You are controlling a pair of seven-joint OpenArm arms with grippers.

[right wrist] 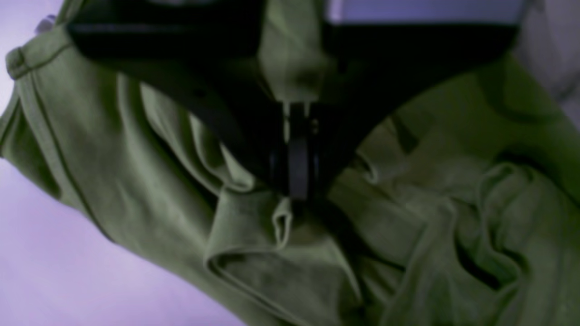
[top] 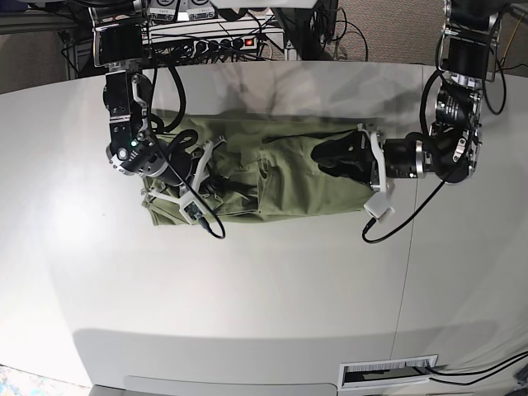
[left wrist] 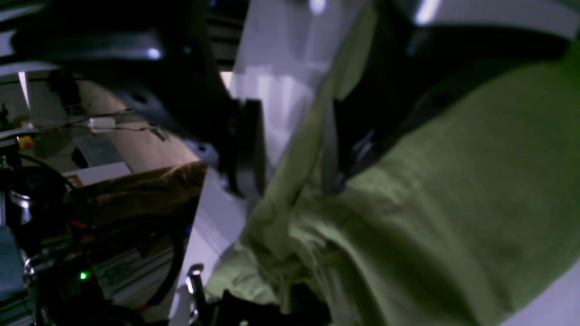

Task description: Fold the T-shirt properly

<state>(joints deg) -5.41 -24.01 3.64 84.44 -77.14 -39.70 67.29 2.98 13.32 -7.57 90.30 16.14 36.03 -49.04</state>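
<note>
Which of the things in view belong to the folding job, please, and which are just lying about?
For the job:
T-shirt
left gripper, jaws spread over the shirt
right gripper, pinching a fold of the shirt

Just there:
table
power strip and cables behind the table
floor vent

Olive-green T-shirt [top: 272, 177] on the table

It lay rumpled and partly folded into a wide band, bunched in creases at the base view's left end.

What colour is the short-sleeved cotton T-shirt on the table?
Plain olive green T-shirt, no print; clearest in the base view.
</note>
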